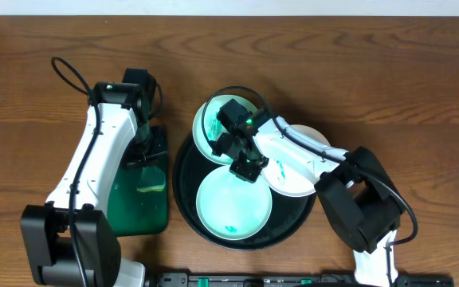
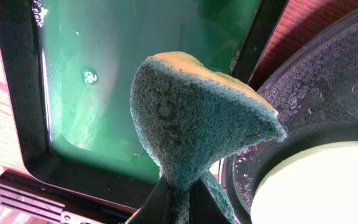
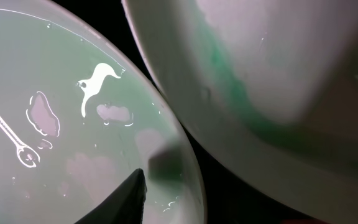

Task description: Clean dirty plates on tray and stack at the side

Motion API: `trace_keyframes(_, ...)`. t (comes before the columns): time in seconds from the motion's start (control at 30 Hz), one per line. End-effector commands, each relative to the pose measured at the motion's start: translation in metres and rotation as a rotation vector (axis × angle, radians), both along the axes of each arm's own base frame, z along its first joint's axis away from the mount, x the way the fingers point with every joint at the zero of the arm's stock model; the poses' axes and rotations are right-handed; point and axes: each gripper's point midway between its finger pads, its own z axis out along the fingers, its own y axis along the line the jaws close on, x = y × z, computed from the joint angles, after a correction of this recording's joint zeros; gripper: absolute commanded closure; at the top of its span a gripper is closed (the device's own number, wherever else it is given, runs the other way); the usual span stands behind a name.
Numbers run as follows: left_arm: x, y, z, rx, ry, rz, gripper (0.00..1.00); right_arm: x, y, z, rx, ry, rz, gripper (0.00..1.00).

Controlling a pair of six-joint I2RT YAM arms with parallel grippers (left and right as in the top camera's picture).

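Observation:
On the round black tray [image 1: 183,190] lie a pale mint plate [image 1: 233,207] at the front, a second mint plate [image 1: 209,131] at the back left and a white plate [image 1: 290,185] at the right. My right gripper [image 1: 245,165] sits at the front mint plate's far rim. In the right wrist view one finger [image 3: 124,198] rests inside that wet plate [image 3: 55,124], and a dark shape shows under its rim. The white plate [image 3: 260,62] beside it carries a green smear. My left gripper [image 2: 180,194] is shut on a green sponge [image 2: 197,118] above the green tray [image 2: 104,74].
The rectangular green tray [image 1: 138,214] with a dark rim lies left of the black tray, wet inside. The black tray [image 2: 303,93] is beaded with water. Both arms reach in from the front edge, and the right arm crosses over the white plate.

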Motion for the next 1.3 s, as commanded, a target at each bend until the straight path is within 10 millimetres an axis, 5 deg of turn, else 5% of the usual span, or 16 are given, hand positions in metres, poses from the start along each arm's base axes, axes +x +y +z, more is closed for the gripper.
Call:
trace_keyframes(0.0, 0.004, 0.0, 0.007, -0.001, -0.028, -0.005, 0.93, 0.001, 0.001, 0.002, 0.002, 0.001, -0.017, 0.69)
trace_keyframes(0.3, 0.004, 0.0, 0.007, -0.001, -0.028, -0.005, 0.93, -0.009, -0.007, -0.001, -0.033, 0.039, -0.056, 0.84)
trace_keyframes(0.37, 0.004, 0.0, 0.007, -0.001, -0.028, -0.004, 0.93, -0.013, -0.01, -0.006, -0.042, 0.05, -0.068, 0.98)
trace_keyframes(0.87, 0.004, 0.0, 0.007, -0.002, -0.028, -0.004, 0.93, -0.02, -0.014, -0.007, -0.064, 0.087, -0.248, 0.99)
trace_keyframes(1.27, 0.004, 0.0, 0.007, -0.002, -0.028, -0.004, 0.93, -0.011, -0.007, 0.051, 0.039, -0.02, -0.323, 0.99)
